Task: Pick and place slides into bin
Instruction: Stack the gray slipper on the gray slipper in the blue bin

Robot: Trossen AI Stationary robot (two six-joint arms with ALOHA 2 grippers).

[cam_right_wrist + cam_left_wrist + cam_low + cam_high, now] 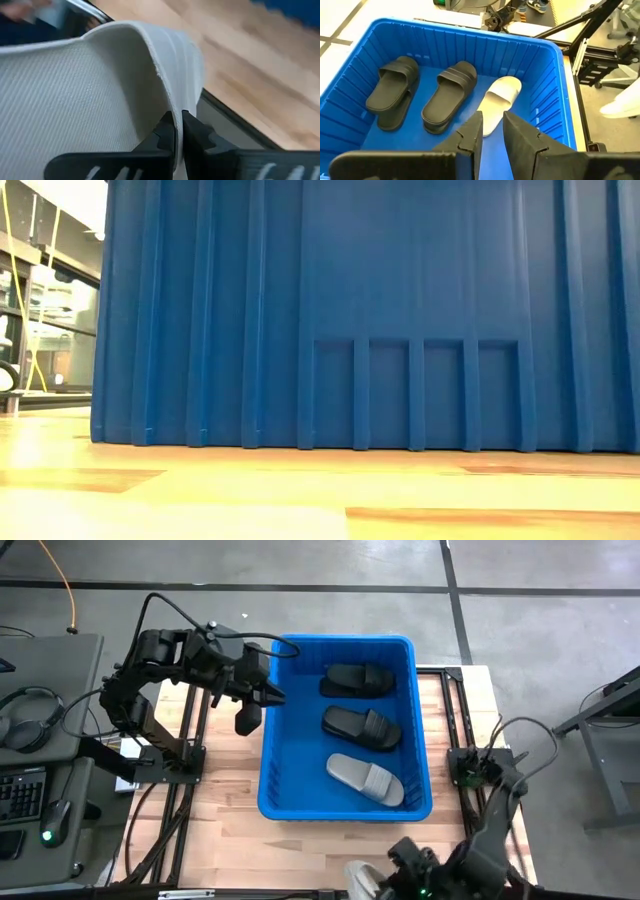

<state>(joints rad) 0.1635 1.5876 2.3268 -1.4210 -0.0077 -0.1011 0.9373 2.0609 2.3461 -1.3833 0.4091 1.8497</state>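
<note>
— Where were your arms?

— My left gripper (262,708) hung over the bin's (268,755) left rim, fingers (470,137) a narrow gap apart, holding nothing. My right gripper (177,131) was moving well above the table's (225,790) near edge, pinched on a white slide's (90,85) strap.

— And the others?

— Two black slides (358,680) and a grey one (366,780) lay inside the bin.

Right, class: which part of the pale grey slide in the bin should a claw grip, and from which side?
Probably its wide strap, from straight above: the pale grey slide lies sole-down, the strap arches off the footbed, and the bin walls block sideways approaches.
</note>
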